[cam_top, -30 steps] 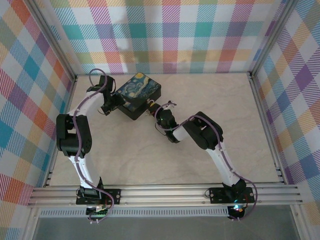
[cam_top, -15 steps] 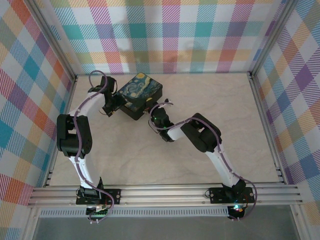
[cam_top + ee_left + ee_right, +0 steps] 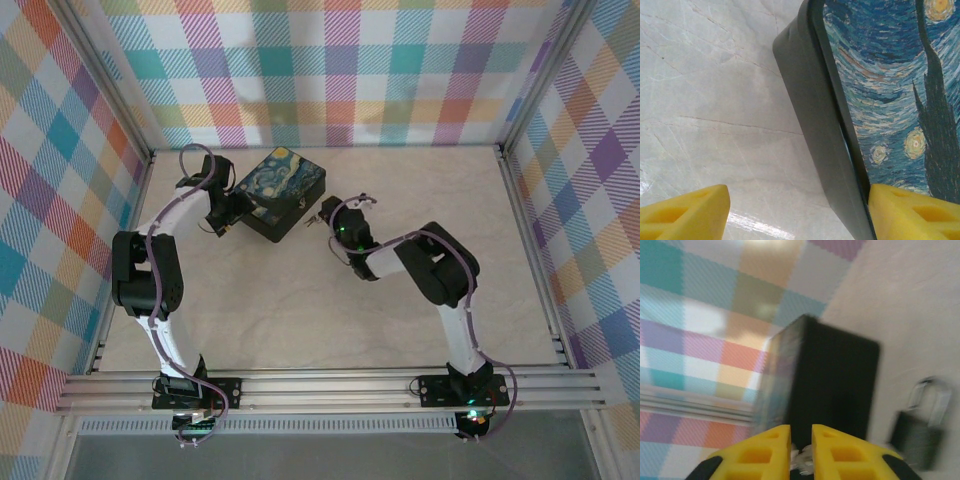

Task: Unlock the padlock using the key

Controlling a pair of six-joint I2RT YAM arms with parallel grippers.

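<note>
Padlock apparently locked, at painted tin's 4 o'clock; right gripper pinches key; insertion and turn outstanding.

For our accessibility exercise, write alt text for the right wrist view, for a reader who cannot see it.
Blurred close-up: the yellow right gripper, nearly shut, pinches a small silvery key. Ahead stands a dark tin; to its right a padlock rests on the pale table, with a checked wall behind.

Dark padlock with silvery shackle flat on table; pale key in the right tool.
</note>
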